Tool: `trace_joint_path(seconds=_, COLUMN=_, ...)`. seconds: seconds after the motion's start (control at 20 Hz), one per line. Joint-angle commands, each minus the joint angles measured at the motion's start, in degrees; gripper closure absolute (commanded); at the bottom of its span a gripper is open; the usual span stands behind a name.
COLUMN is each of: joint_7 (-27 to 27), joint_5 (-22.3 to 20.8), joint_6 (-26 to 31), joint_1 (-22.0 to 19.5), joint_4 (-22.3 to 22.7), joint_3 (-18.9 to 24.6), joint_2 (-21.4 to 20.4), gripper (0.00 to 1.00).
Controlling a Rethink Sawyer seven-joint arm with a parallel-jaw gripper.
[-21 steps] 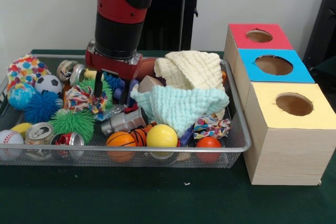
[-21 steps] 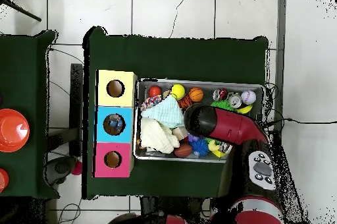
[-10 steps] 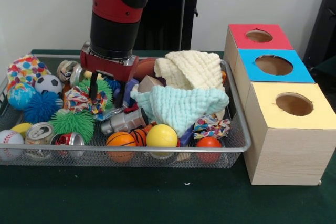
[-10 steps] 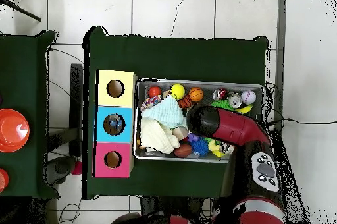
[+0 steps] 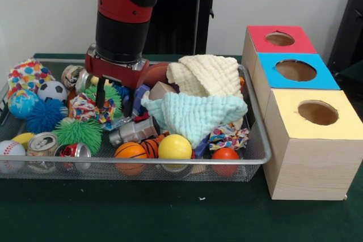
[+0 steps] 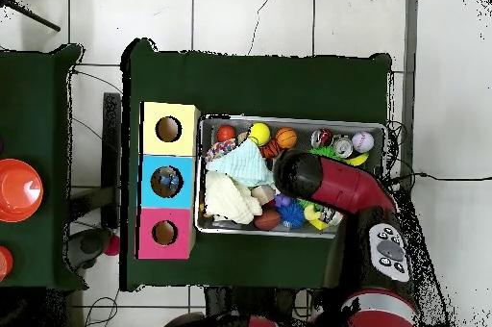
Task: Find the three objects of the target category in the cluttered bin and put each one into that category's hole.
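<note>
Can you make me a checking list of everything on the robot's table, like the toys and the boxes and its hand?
Surface: dark green table, bare in front of the bin.
Job's things: wire bin full of toys; three boxes beside it with round holes, red box, blue box, yellow box. Something lies inside the blue hole in the overhead view.
Clutter: yellow ball, basketball, orange ball, baseball, soccer ball, cans, green spiky ball, mint cloth, cream cloth.
Grippers: gripper open, fingers down among the toys, holding nothing.
Cables: thin cables on the floor in the overhead view.
Surroundings: white tiled floor, orange object on a side table.
</note>
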Motion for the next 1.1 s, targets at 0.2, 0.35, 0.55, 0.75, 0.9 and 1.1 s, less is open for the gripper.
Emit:
trace_joint_path(seconds=0.2, joint_7=7.6, joint_5=1.5, joint_6=7.9, joint_1=1.4, joint_4=-0.1, joint_3=2.4, joint_2=-0.3, gripper=0.0)
trace_joint_path(seconds=0.35, joint_7=7.7, joint_5=1.8, joint_6=8.5, joint_1=1.5, joint_4=-0.1, joint_3=2.6, joint_2=-0.5, gripper=0.0)
trace_joint_path(seconds=0.55, joint_7=7.8, joint_5=1.8, joint_6=8.5, joint_1=1.7, joint_4=-0.3, joint_3=2.6, joint_2=-0.7, gripper=0.0)
trace_joint_path(seconds=0.75, joint_7=8.5, joint_5=2.0, joint_6=4.3, joint_1=0.8, joint_4=1.0, joint_3=3.8, joint_2=0.3, gripper=0.0)
trace_joint_path(seconds=0.9, joint_7=8.4, joint_5=1.2, joint_6=2.5, joint_1=0.7, joint_4=1.3, joint_3=3.6, joint_2=1.4, gripper=0.0)
trace_joint_path(seconds=1.1, joint_7=8.9, joint_5=1.5, joint_6=0.4, joint_1=0.0, joint_4=1.9, joint_3=4.2, joint_2=2.0, gripper=0.0)
